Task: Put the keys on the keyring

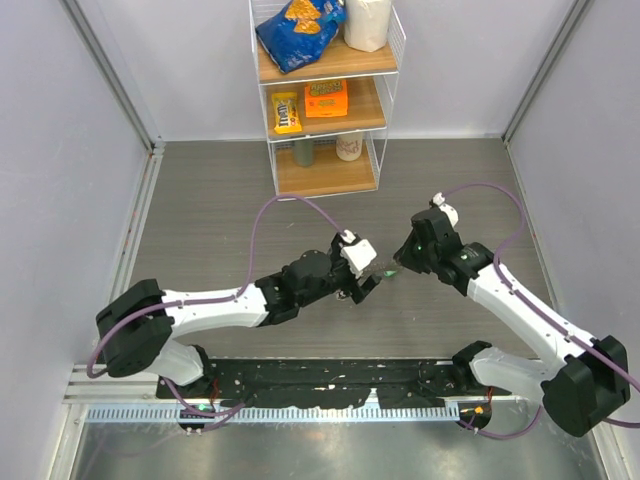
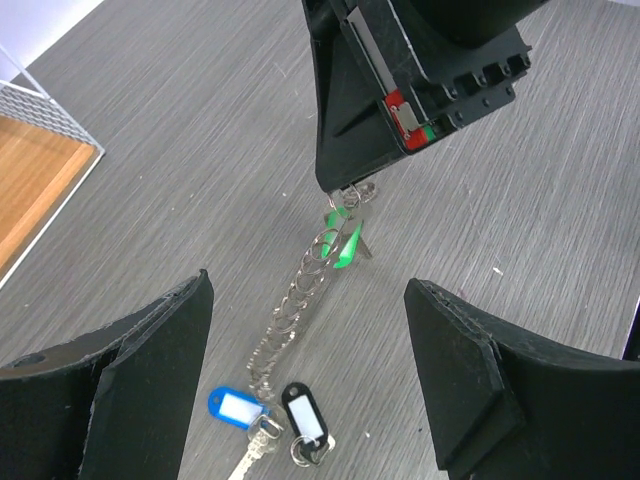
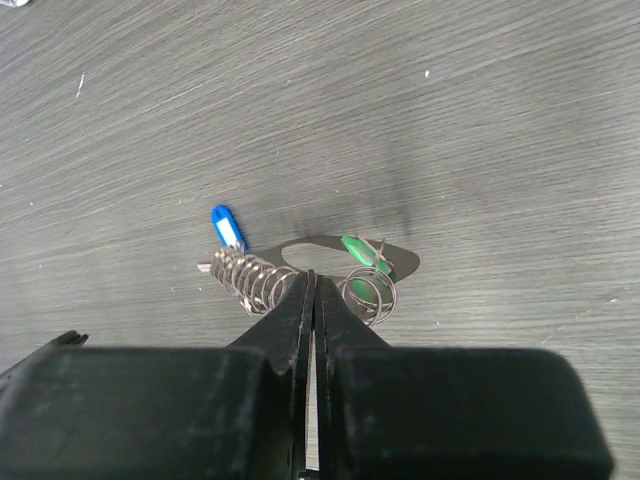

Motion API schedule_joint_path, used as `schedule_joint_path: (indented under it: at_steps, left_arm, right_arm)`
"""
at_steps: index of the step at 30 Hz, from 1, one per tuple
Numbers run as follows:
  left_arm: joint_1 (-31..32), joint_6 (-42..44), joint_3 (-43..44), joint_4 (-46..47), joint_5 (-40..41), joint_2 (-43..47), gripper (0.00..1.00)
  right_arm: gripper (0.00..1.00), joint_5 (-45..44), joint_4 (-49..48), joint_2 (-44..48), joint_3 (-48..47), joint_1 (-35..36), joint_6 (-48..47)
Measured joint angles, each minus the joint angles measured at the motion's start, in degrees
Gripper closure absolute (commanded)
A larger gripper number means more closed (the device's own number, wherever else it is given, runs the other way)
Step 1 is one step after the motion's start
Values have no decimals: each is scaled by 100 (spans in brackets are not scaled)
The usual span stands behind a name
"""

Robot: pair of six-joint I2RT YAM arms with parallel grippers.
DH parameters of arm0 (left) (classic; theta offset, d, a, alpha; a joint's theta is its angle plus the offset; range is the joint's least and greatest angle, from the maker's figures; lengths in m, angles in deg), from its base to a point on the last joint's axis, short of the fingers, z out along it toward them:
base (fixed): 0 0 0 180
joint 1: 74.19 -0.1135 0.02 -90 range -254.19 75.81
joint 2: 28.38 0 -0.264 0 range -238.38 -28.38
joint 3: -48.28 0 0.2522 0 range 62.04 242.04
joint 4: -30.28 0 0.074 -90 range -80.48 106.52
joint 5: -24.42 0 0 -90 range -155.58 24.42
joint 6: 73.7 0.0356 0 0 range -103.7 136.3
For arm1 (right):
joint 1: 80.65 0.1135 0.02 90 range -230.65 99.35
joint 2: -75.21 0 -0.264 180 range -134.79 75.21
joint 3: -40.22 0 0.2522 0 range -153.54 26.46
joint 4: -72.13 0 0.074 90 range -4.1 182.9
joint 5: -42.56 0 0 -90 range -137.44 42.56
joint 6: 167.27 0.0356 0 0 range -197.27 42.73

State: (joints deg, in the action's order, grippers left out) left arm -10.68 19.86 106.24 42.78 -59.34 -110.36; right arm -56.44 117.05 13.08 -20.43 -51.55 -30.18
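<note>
Keyring [image 2: 298, 300], a coiled wire strand, is slanting down near the centre of the table [image 1: 200, 200], its upper end pinched in the clenched right gripper [image 3: 312, 285]. The green key [image 2: 345, 240] is hanging just below the grip. The blue key [image 2: 232, 408] and white-tagged key [image 2: 303, 415] are lying at the lower end. The left gripper [image 1: 362, 285] is hovering, jaws spread wide, grasping nothing.

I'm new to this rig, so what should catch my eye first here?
The right gripper stands out first: it is shut on one end of the coiled keyring at mid-table, with a green key right at its tips. The ring's other end trails to a blue-tagged key and a black-and-white one, near the open left gripper.
</note>
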Motion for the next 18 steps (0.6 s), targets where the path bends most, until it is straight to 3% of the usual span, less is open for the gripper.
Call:
schedule_joint_path:
  at_steps: [18]
  left_arm:
    - [85,216,411,610,-317,-861,18]
  right_arm:
    - [95,-39,479,402,4,-9,2]
